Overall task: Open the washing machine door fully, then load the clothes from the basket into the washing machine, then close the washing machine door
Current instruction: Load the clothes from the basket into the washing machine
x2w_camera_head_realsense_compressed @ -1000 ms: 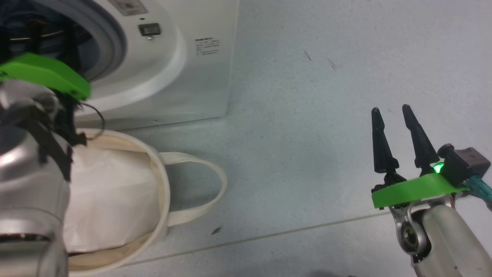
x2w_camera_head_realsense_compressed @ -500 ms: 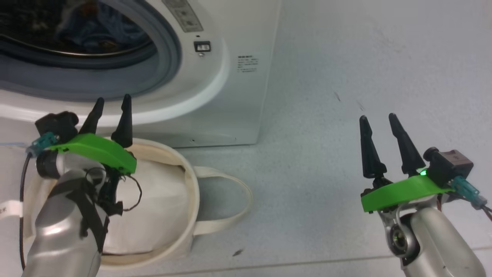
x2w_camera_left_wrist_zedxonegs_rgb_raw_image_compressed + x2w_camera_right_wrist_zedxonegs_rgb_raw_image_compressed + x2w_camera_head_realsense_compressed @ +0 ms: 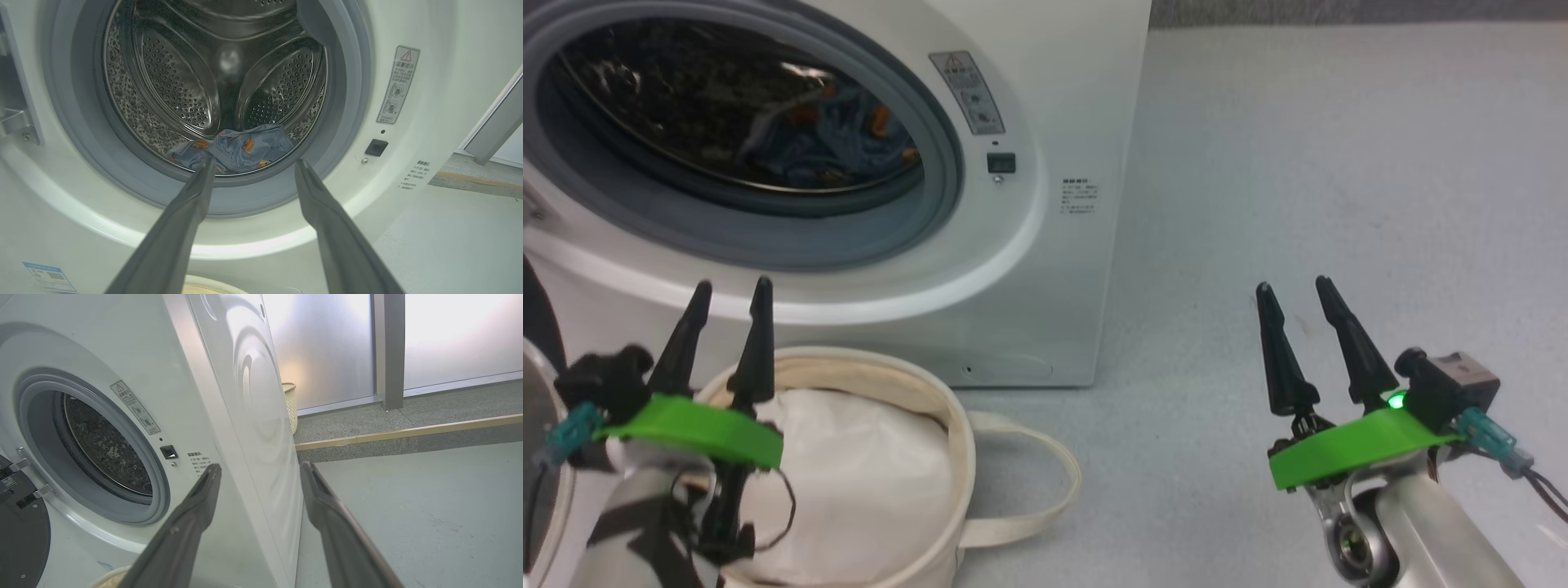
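The washing machine (image 3: pixel 1062 98) stands with its mouth uncovered. The clothes (image 3: pixel 837 147), blue fabric with orange prints, lie at the bottom of the steel drum (image 3: pixel 184 81), and the left wrist view shows the clothes (image 3: pixel 241 149) too. The washing machine door (image 3: pixel 20 531) is swung wide open at the left. In front of the machine stands the cream basket (image 3: pixel 952 416), with a plain white pad (image 3: pixel 866 482) in it. My left gripper (image 3: pixel 732 286) hangs open and empty over the basket's left rim, pointing at the drum. My right gripper (image 3: pixel 1292 286) is open and empty over the bare floor to the right.
Grey floor (image 3: pixel 1298 163) spreads to the right of the machine. One loop handle (image 3: pixel 1045 490) of the basket lies out on the floor. A woven bin (image 3: pixel 291 404) stands behind the machine by frosted glass panels, and a low step (image 3: pixel 408 435) crosses the floor there.
My left arm has drawn back out of the drum mouth to above the basket, open and empty. The head camera has tilted up, bringing the drum into view. The right gripper has moved up and to the side.
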Motion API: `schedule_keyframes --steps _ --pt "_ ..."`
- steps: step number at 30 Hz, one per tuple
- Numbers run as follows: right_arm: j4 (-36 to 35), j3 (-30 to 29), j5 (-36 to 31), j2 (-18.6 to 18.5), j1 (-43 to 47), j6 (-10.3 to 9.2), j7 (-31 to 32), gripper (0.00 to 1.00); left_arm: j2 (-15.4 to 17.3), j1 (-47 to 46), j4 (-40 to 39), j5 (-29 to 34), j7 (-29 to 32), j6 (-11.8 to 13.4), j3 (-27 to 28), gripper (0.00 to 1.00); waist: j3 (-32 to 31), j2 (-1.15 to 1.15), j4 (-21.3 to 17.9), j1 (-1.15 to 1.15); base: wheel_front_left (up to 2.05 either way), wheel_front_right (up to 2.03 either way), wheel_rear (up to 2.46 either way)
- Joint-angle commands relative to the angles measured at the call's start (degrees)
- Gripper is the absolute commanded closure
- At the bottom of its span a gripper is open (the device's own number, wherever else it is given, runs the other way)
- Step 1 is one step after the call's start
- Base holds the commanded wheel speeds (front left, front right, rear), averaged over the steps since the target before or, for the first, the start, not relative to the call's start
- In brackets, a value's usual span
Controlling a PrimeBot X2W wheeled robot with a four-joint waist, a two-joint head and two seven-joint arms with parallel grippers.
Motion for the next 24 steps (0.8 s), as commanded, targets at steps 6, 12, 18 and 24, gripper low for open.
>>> schedule_keyframes --steps 6,12,18,24 --pt "-2.23 0.41 -0.27 -0.17 1.64 0.03 -0.28 0.0 2.68 5.45 -6.4 3.78 -0.67 -0.33 2.24 0.0 -4.49 0.0 0.86 0.01 0.0 0.0 0.0" --pt "-2.17 -0.19 -0.36 -0.43 2.53 0.03 -0.28 0.0 1.9 9.14 -9.46 4.19 -0.67 -0.33 3.5 0.0 -5.86 0.0 1.27 0.01 0.0 0.0 0.0" --pt "-1.57 -0.41 -0.75 -0.49 2.64 0.03 -0.28 0.0 1.43 9.97 -9.74 3.98 -0.68 -0.33 3.64 0.0 -6.04 0.0 1.77 0.01 0.0 0.0 0.0" --pt "-1.25 -0.46 -0.86 -0.35 2.29 0.03 -0.28 0.0 1.57 9.68 -10.01 3.73 -0.68 -0.33 3.11 0.0 -5.84 0.0 1.68 0.01 0.0 0.0 0.0"
